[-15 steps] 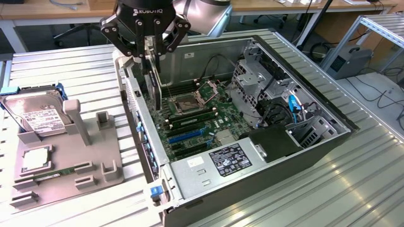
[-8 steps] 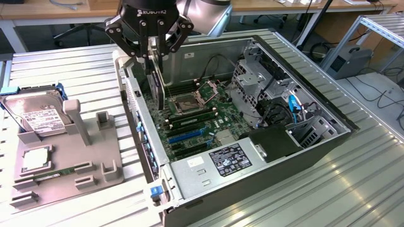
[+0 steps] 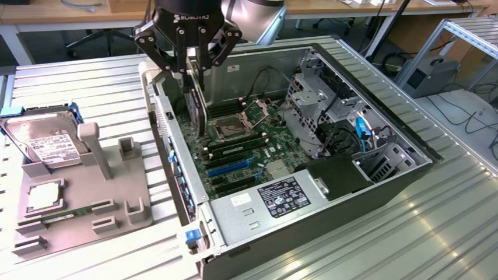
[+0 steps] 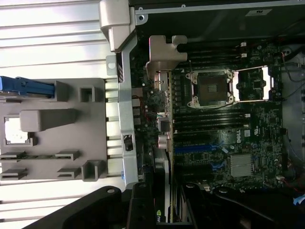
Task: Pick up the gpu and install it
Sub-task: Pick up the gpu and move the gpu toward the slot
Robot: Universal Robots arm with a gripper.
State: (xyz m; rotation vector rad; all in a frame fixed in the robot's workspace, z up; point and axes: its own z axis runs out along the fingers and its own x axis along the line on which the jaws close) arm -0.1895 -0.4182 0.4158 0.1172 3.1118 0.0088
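Here the pincer [image 3: 189,65] is clenched on the gpu [image 3: 197,102], which hangs edge-on directly beneath it, inside the open computer case [image 3: 389,175] over the motherboard [image 3: 257,146]. The card is thin and dark, with a pale silvery bracket [image 4: 164,52] at one end. The case lies on a ribbed metal table [image 3: 86,81], and beyond the pincer stands a wooden table [image 3: 78,14].

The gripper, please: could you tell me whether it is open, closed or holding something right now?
Gripper: closed on the graphics card, which it holds on edge over the open computer case.
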